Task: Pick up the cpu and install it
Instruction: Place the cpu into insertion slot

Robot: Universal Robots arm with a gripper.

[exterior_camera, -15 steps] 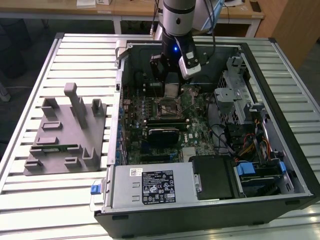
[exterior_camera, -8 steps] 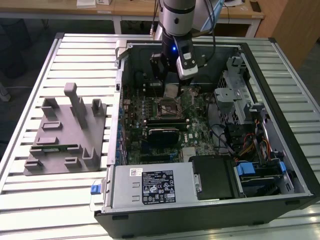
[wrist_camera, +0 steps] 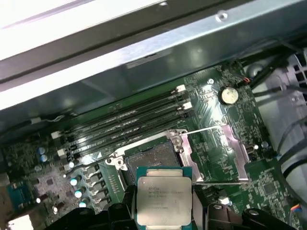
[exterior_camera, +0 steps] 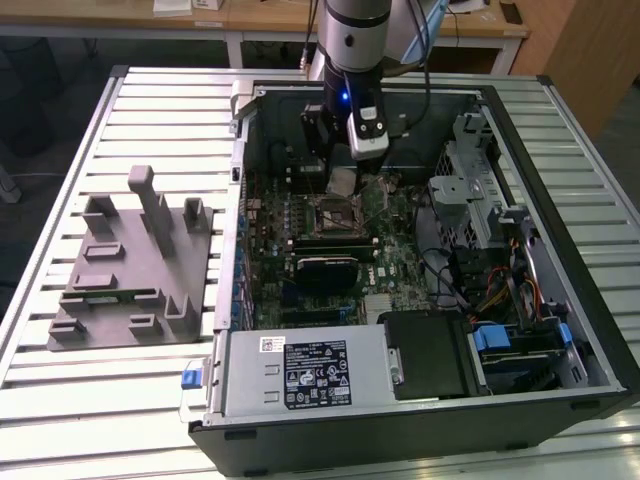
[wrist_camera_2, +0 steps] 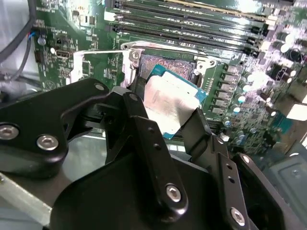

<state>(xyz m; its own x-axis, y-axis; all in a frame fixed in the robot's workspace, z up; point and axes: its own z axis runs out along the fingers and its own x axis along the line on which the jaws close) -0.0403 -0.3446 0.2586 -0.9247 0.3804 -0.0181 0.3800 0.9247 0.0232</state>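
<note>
The computer case (exterior_camera: 420, 432) lies with its side panel off on the slatted counter (exterior_camera: 90, 400), taking up the middle of the exterior view and the exterior view's right. A green motherboard (exterior_camera: 395, 225) covers the case floor. A silver power supply (exterior_camera: 300, 375) sits along the case's lower edge. A metal drive cage (exterior_camera: 480, 165) stands against the right wall, with a bundle of cables (exterior_camera: 470, 285) just below it.

The arm comes in from the upper middle of the exterior view, close to the case's far wall. Its end effector (wrist_camera_2: 168, 103) is narrowed onto the cpu (wrist_camera_2: 170, 98). Two black fingers (wrist_camera_2: 146, 129) press against opposite edges of the chip, and its silvery top faces both wrist cameras.

The cpu is held just over the far edge of the socket (wrist_camera: 153, 155). I cannot tell whether it touches the socket frame. The socket's dark inner field is uncovered, and its load plate (wrist_camera: 225, 143) is swung away to one side. The memory slots (wrist_camera: 124, 124) run just beside another side of the socket, and a coin battery (wrist_camera: 229, 95) sits beyond the plate.

At the exterior view's left, a grey holder block (exterior_camera: 130, 265) with upright posts rests on the counter, near the case's left wall but apart from it. A green strip lies in one of its low slots.

Room to move lies over the middle of the motherboard, between the case's left wall and the drive cage. The far wall stands close behind the arm.
</note>
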